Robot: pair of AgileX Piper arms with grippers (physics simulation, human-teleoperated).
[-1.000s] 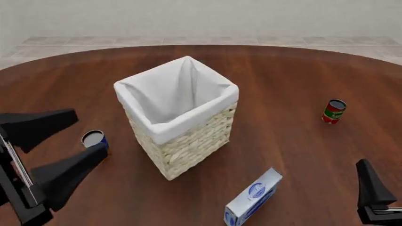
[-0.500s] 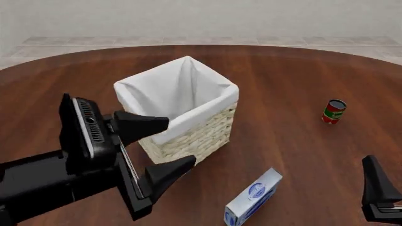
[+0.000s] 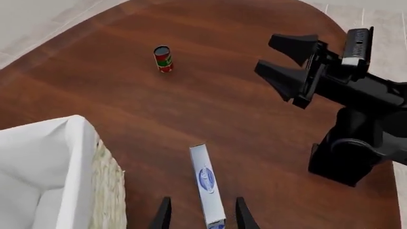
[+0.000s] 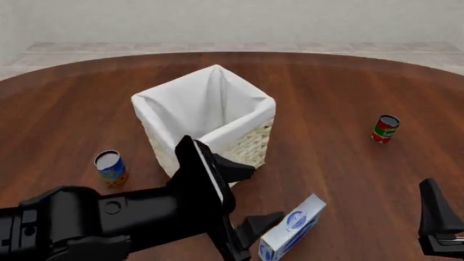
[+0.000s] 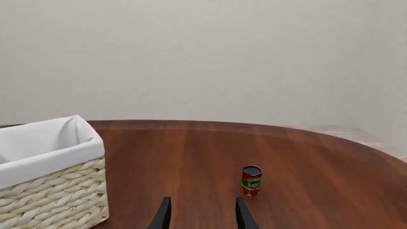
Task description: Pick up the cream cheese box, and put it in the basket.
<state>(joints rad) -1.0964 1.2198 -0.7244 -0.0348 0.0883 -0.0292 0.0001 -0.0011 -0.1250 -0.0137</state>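
The cream cheese box [image 4: 294, 228] stands on its long edge on the table, in front of and to the right of the basket [image 4: 203, 117]. It is pale with blue ends and a round blue logo. My left gripper [image 4: 250, 196] is open and just left of the box. In the left wrist view the box [image 3: 205, 180] runs between my two open fingers [image 3: 164, 215], with its near end well past the tips, at the picture's bottom edge; I cannot tell whether they touch it. My right gripper [image 4: 435, 228] is open and empty at the front right, and it also shows in the left wrist view [image 3: 279, 59].
A red can [image 4: 385, 128] stands at the right, also visible in the right wrist view [image 5: 252, 180]. A blue can [image 4: 110, 166] stands left of the basket. The basket's wicker wall [image 5: 57, 200] is close on one side of the right wrist view. The left arm lies across the table's front.
My left arm has swung right across the front of the basket to the box, uncovering the blue can. The right gripper has barely moved.
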